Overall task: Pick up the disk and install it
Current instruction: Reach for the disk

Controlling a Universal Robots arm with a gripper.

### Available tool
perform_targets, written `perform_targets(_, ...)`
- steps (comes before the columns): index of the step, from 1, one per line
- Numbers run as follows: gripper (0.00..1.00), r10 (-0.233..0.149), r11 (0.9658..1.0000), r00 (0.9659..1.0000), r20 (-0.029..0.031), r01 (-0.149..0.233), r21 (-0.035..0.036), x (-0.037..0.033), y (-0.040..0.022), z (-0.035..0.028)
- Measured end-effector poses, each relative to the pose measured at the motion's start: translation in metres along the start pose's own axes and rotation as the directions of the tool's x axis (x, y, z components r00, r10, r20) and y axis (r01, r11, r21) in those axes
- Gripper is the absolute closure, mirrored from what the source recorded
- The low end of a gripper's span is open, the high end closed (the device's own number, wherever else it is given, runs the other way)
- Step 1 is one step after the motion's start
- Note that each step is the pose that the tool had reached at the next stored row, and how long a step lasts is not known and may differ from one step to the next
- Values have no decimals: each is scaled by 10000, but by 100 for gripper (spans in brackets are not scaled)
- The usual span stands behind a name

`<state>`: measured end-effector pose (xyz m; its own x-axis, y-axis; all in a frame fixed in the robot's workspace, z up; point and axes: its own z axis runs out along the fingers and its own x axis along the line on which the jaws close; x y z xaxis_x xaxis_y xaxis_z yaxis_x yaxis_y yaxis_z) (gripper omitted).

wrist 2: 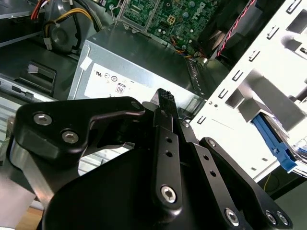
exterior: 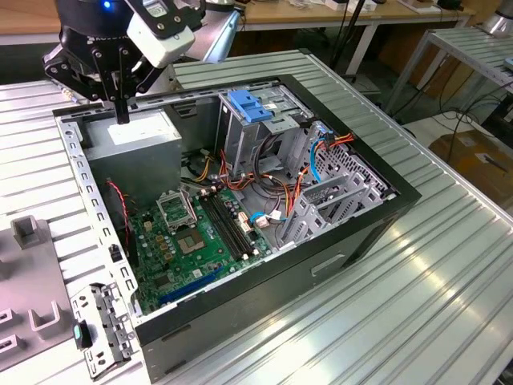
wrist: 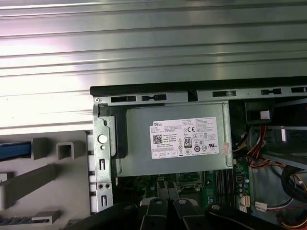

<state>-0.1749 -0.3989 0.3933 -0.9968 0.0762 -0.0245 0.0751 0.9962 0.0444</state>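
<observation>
Closed, empty fingers (exterior: 120, 100) hang over the grey power supply (exterior: 136, 135) in the computer case (exterior: 240, 301), far on the exterior view's left.

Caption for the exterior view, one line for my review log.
Gripper, fingers shut, hovers over the grey power supply inside the open computer case.

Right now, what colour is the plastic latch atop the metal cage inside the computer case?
Blue. The plastic latch shows best in the exterior view.
</observation>
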Motion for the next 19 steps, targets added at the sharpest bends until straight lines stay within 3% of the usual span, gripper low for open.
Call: perform_targets(19, 89, 0, 10000, 10000, 0, 0, 0, 165, -12, -4)
